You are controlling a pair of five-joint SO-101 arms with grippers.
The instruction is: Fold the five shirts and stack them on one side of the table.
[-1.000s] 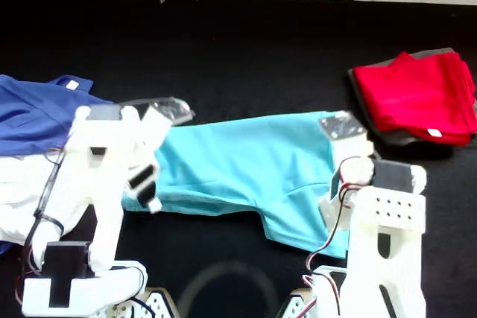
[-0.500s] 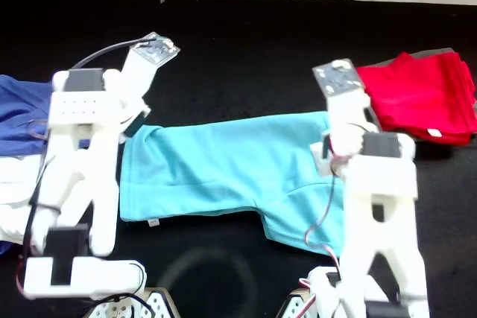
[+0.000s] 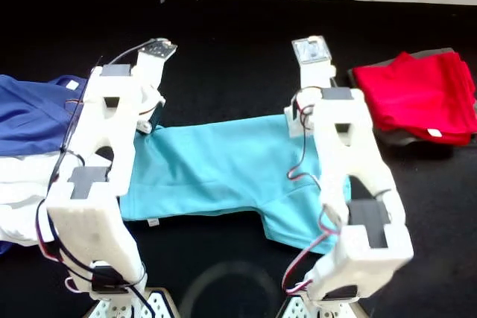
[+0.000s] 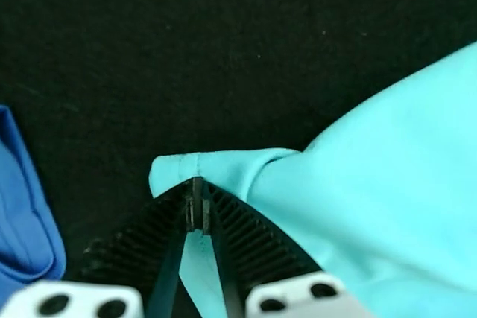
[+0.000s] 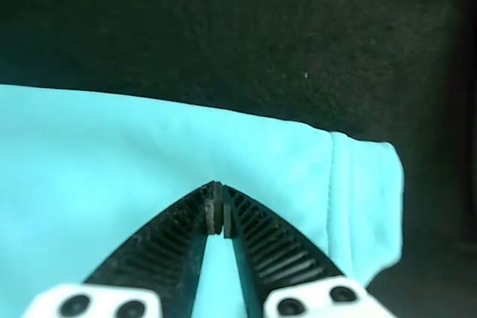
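Observation:
A light blue shirt lies spread across the middle of the black table. My left gripper is shut on its far left corner, seen in the high view under the left arm. My right gripper is shut over the shirt close to its far edge, near its right end, below the right arm's wrist. A folded red shirt lies on a grey one at the far right. A dark blue shirt and a white shirt lie in a heap at the left.
The black table is bare along its far side, below a pale wall strip. The two arm bases stand at the near edge. The grey shirt pokes out under the red one.
Both arms have swung away from the near side toward the far edge of the light blue shirt. The shirt still lies about where it did.

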